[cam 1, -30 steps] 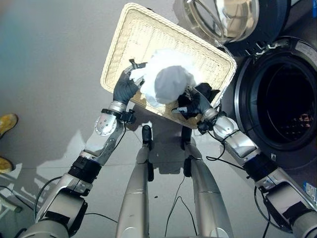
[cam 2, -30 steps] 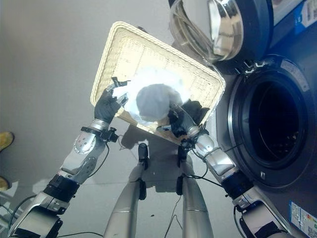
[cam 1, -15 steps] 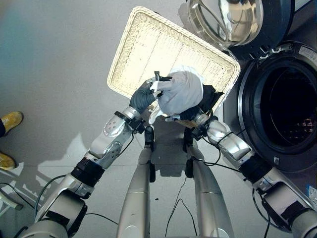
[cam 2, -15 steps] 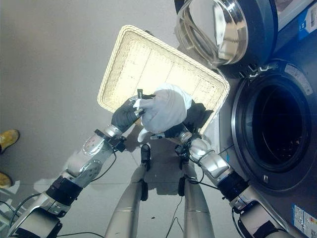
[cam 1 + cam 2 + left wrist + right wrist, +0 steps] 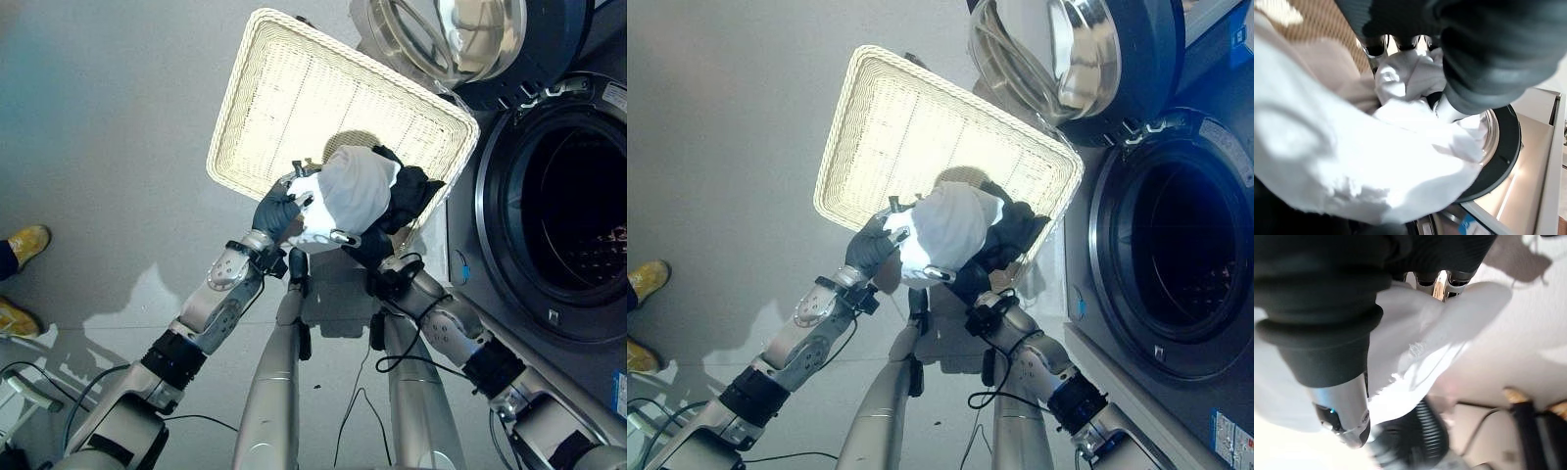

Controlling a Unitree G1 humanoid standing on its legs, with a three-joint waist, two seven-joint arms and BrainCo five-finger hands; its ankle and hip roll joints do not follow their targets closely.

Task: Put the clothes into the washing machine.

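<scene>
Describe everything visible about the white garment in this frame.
The white garment is soft, crumpled cloth bunched into a rounded bundle, lifted over the near edge of the wicker basket. The left hand and the right hand both grip it from opposite sides. A dark garment lies against it, towards the washing machine.

A pale woven basket (image 5: 294, 98) is seen on the grey floor (image 5: 98, 147), tilted diagonally. At the far left edge, a person's two yellow shoes (image 5: 22, 245) are seen on the floor, well apart from the basket.
</scene>
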